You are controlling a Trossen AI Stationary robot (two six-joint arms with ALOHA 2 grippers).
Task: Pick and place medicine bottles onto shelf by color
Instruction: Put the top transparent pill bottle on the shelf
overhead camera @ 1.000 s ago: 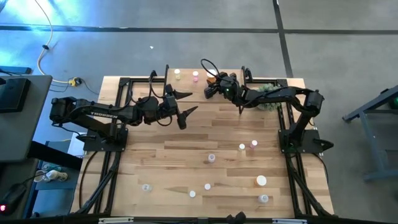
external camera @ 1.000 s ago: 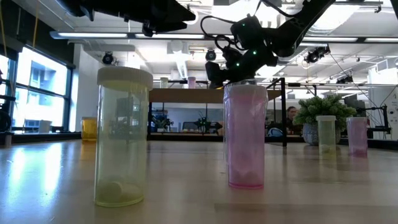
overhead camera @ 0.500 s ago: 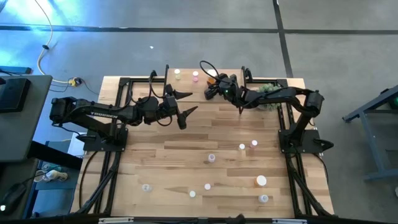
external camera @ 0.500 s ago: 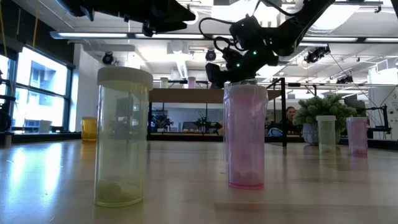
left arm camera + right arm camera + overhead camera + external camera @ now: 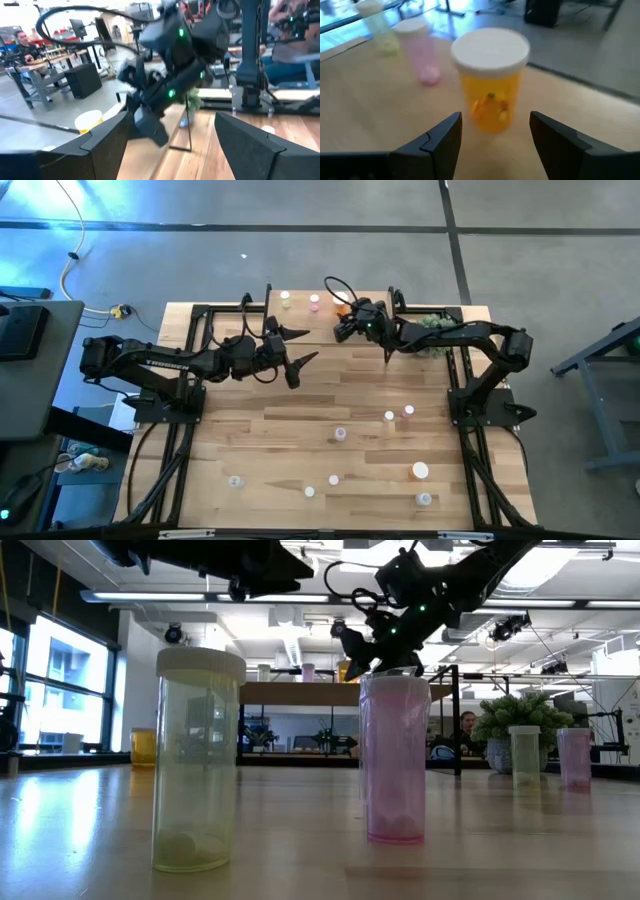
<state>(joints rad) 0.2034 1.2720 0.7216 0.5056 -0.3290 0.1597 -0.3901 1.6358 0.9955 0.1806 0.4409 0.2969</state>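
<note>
Right gripper [image 5: 492, 137] released, jaws spread either side of orange bottle [image 5: 491, 80], not touching; bottle standing on shelf [image 5: 380, 105] beside pink bottle [image 5: 420, 50], colours different. Left gripper [image 5: 297, 352] open, empty, parked mid-table.

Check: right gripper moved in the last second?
Yes. The right gripper backed slightly rightward from the orange bottle on the shelf, jaws open.

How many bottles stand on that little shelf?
3, in a row: a yellowish bottle, a pink bottle beside it, then an orange bottle. The right arm may hide more.
</note>
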